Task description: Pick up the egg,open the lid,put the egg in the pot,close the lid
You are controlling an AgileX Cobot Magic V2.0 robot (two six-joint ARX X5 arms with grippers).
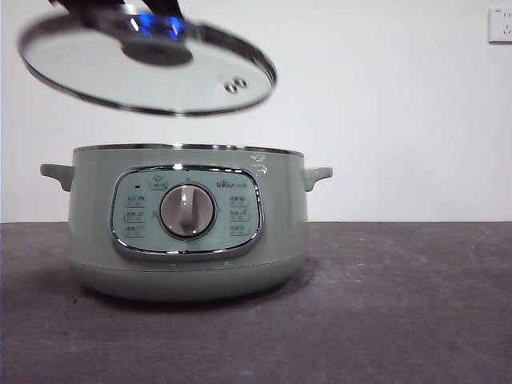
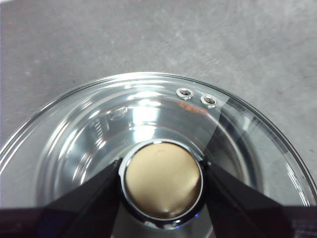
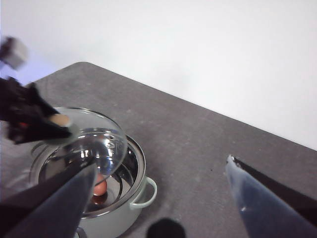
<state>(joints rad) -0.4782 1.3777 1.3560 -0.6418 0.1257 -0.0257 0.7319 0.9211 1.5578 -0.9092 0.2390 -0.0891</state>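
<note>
The sage-green pot [image 1: 188, 256] stands uncovered on the table, left of centre. Its glass lid [image 1: 148, 68] hangs tilted in the air above the pot's left side. My left gripper [image 2: 162, 166] is shut on the lid's round knob [image 2: 162, 181]; in the front view this gripper [image 1: 152, 18] comes in from the top edge. In the right wrist view the brown-orange egg [image 3: 100, 185] lies inside the pot [image 3: 111, 222], partly behind the raised lid [image 3: 96, 141]. My right gripper [image 3: 161, 166] is open and holds nothing, high above the table beside the pot.
The dark grey table [image 1: 384, 304] stretches out to the right of the pot. A white wall runs behind it, with a wall socket [image 1: 500, 24] at the top right.
</note>
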